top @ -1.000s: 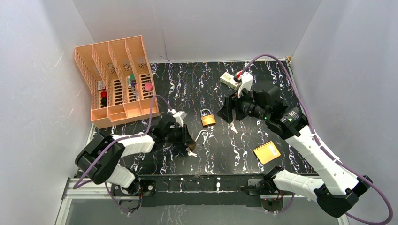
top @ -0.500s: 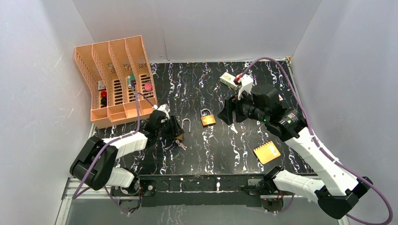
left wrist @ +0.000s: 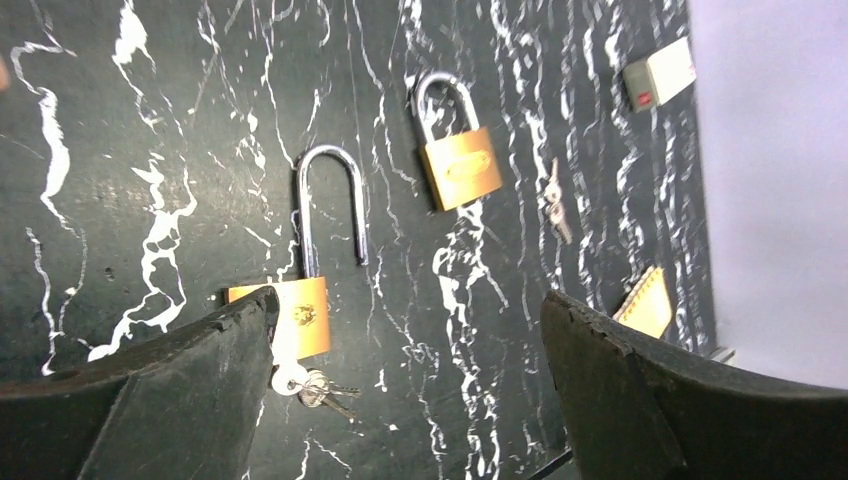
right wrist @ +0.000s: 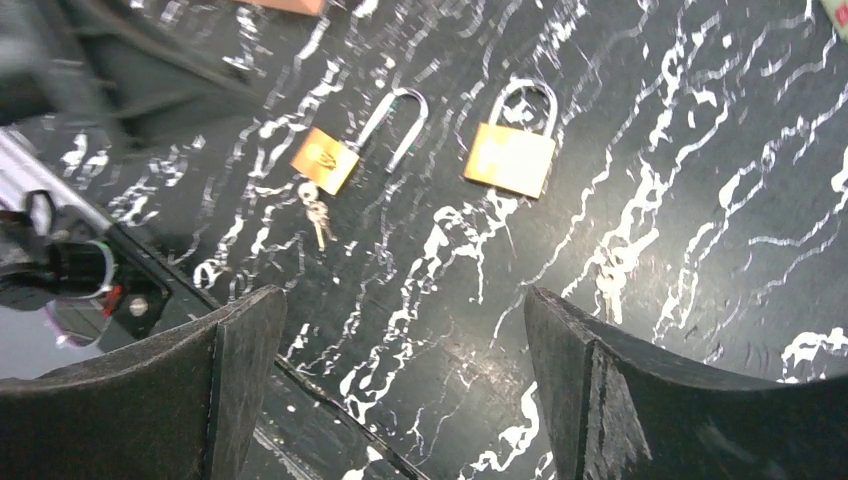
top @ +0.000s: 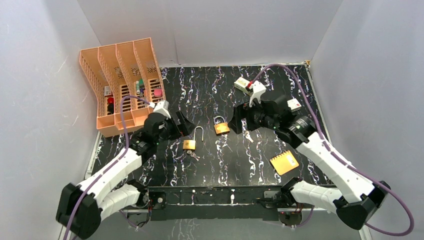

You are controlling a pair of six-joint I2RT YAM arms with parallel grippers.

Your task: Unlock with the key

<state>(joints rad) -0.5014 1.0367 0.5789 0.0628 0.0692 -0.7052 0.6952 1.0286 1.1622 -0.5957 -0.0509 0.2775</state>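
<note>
The key (top: 192, 155) is lying on the bench (top: 225, 95) touching the base of the open padlock (top: 189, 145), pointing away from its shackle, with the left fingers (left wrist: 160, 390) hovering spread and empty near that padlock, and the right fingers (right wrist: 130, 390), also spread and empty, hanging farther off.

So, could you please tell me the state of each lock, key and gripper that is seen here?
Long-shackle padlock: unlocked, one shackle leg free of the body, lying flat.
Key bunch: at that padlock's base; inserted or not, cannot tell.
Short-shackle padlock: shackle closed, lying flat.
Loose key: lying flat, in no lock.
Left gripper: open, empty.
Right gripper: open, empty.
</note>
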